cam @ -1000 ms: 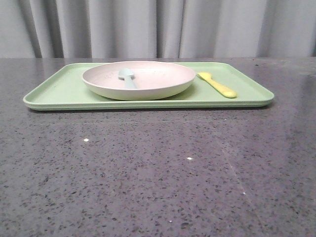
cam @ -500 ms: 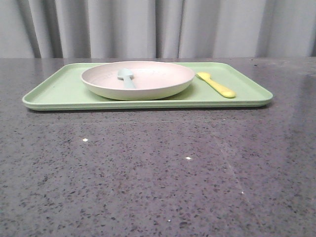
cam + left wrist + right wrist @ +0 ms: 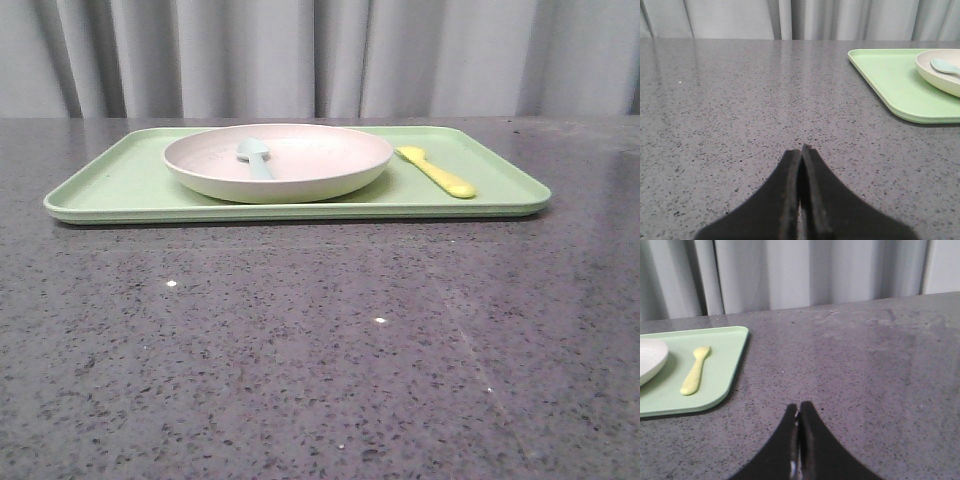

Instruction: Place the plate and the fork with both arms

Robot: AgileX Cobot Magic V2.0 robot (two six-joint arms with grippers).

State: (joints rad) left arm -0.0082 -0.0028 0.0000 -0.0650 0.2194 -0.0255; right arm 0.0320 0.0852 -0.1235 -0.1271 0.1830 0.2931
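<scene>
Plate (image 3: 278, 172) and fork (image 3: 438, 172) sit on the green tray (image 3: 110, 185).
Both jaws are pressed together, holding nothing, far from the tray; no job left, it looks.

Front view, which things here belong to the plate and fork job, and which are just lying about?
Job: plate, yellow fork, shut left gripper, shut right gripper.
Lying about: pale blue utensil in the plate, light-green tray underneath.

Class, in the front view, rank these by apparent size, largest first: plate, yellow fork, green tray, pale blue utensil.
1. green tray
2. plate
3. yellow fork
4. pale blue utensil, though the plate's rim hides part of it.
</scene>
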